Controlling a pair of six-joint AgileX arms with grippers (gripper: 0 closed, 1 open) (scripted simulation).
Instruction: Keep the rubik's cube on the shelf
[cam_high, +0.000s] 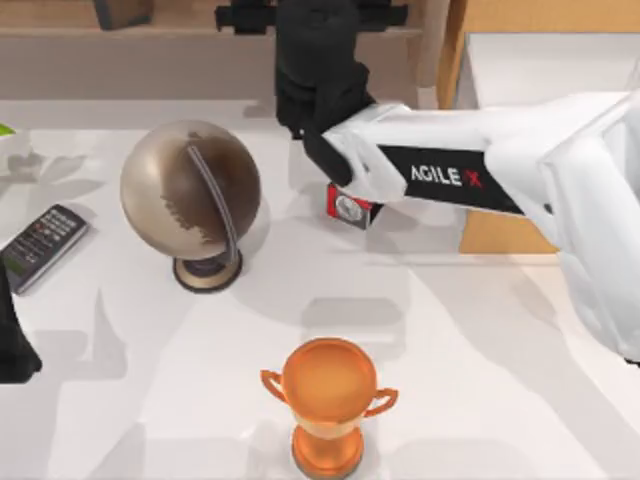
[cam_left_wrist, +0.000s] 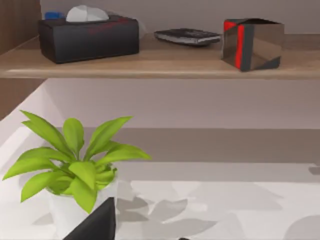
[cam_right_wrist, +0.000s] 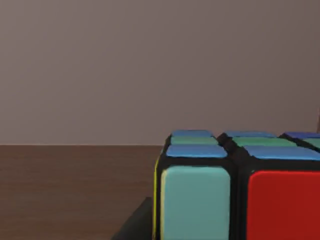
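The rubik's cube looms close in the right wrist view, showing blue, pale green and red stickers on a black frame above the brown shelf board. In the top view my right arm reaches from the right to the back, its black gripper over the shelf and hiding the cube there. My left gripper is parked at the table's left edge; in its wrist view the left gripper is open, one fingertip near a potted plant.
A globe, a remote and an orange trophy stand on the table. A red-black-white dial cube lies under my right arm. The shelf carries a tissue box, a flat device and a shiny red-striped cube.
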